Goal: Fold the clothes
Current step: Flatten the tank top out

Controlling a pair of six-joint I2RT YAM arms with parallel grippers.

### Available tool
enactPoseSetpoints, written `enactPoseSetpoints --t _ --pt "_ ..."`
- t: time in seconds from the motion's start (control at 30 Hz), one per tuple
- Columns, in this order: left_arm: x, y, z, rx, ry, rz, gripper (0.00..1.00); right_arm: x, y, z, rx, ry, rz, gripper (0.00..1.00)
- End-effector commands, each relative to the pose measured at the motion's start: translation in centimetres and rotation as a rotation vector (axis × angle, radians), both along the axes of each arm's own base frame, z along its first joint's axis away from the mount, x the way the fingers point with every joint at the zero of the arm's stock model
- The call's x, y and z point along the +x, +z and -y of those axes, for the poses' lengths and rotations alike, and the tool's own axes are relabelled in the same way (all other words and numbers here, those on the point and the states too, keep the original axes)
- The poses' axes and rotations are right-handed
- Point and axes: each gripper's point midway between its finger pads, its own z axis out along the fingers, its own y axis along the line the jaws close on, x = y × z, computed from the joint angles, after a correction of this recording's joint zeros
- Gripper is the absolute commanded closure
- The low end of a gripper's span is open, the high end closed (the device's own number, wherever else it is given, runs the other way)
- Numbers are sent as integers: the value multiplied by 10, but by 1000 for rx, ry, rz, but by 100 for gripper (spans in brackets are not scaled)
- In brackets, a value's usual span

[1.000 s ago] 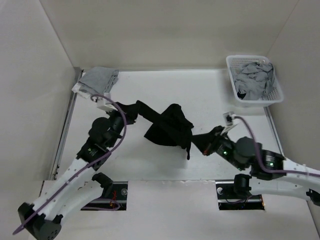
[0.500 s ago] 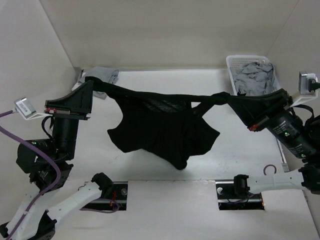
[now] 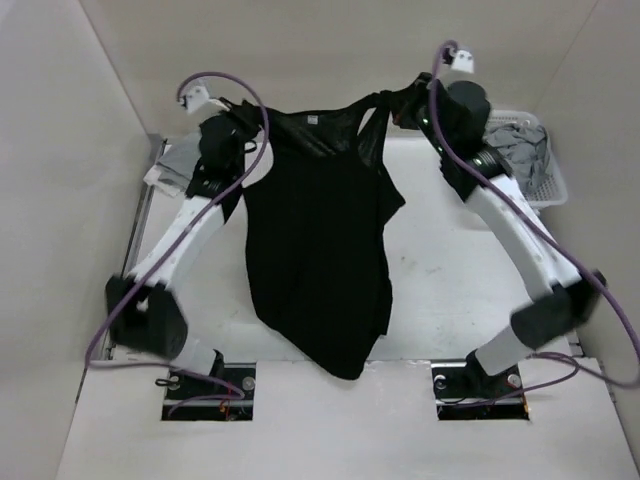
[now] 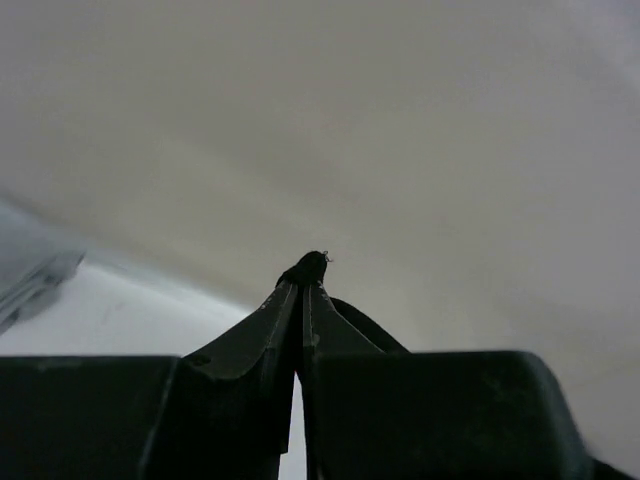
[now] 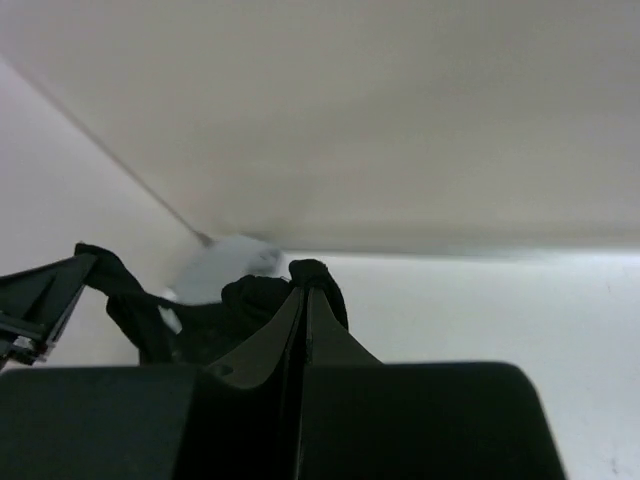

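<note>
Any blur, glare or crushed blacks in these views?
Top external: both arms motion-blurred, evenly lit, no glare; the tank top reads as flat black, folds barely visible. Left wrist: left gripper near-silhouette, background soft. Right wrist: right gripper equally dark, wall blurred.

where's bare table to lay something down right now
Biggest bare patch: table between the tank top and the right arm. A narrower strip lies between the top and the left arm. Crowded: far corners, with the grey pile and the basket.
</note>
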Motion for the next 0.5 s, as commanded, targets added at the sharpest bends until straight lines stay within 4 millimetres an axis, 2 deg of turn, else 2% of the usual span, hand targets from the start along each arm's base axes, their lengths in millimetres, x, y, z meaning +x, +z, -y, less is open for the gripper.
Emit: enactPoseSetpoints --t 0.0,0.03,0.07,0.1,0.13,0.17,0.2,0.23,0.27,0.33,0.37,0.4,0.43,0.47 --pt "62 -25 -3 0 -27 -83 95 72 -42 -11 44 85 -111 98" --pt "78 -34 -2 16 -29 -115 93 94 -57 -5 40 58 -151 96" --pt "91 -44 2 30 -36 -144 89 117 -74 0 38 35 -190 89" --pt "102 -54 6 53 -53 -173 80 125 -81 2 42 25 -208 82" --pt "105 -60 8 59 -63 -189 74 130 -86 5 43 13 -221 74" --pt "103 -65 8 61 -63 -200 69 131 -94 7 41 0 -236 62" --pt "97 -69 8 57 -62 -209 64 130 -98 9 38 -8 -243 58" --pt "84 -78 9 52 -63 -216 61 122 -108 14 36 -32 -259 54" --pt "79 -81 10 49 -67 -219 61 116 -116 18 33 -46 -271 54" --pt "36 -117 35 55 -114 -252 62 86 -151 23 22 -70 -318 56" --pt "22 -129 40 58 -121 -267 62 66 -171 19 28 -68 -340 64" --pt "-9 -162 48 70 -125 -308 64 39 -201 18 45 -71 -370 75" --pt "-32 -188 51 93 -129 -350 66 19 -222 18 64 -74 -385 86" --pt "-46 -202 51 109 -128 -374 67 5 -232 19 80 -78 -392 92"
